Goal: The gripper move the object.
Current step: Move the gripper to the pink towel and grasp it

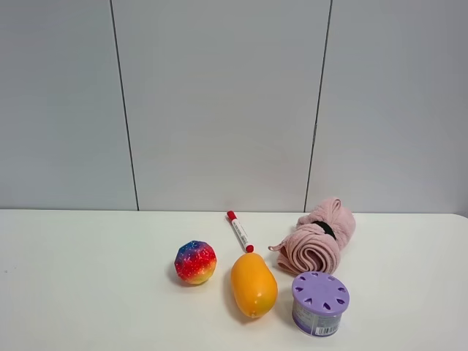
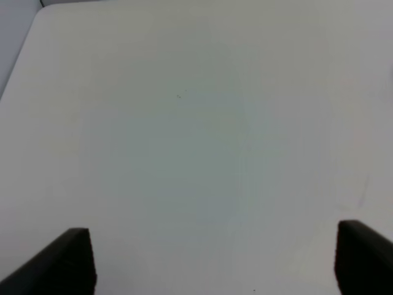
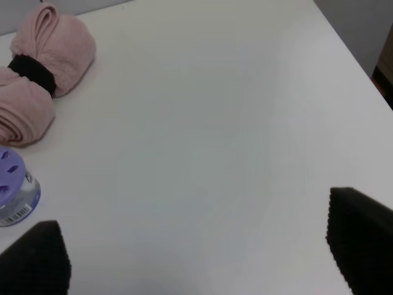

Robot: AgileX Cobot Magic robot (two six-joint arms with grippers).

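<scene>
The rolled pale pink towel bundle (image 1: 319, 236) with a black band lies on the white table at the right of the row of objects, behind the purple container. It also shows in the right wrist view (image 3: 40, 77), well away from my right gripper (image 3: 196, 246), which is open and empty over bare table. My left gripper (image 2: 215, 261) is open and empty over bare white table. Neither arm shows in the exterior high view.
A purple round container (image 1: 319, 303) stands just in front of the towel and shows in the right wrist view (image 3: 13, 187). An orange mango toy (image 1: 253, 284), a rainbow ball (image 1: 195, 262) and a red-capped marker (image 1: 239, 231) lie left of it. The table's right edge (image 3: 353, 58) is near.
</scene>
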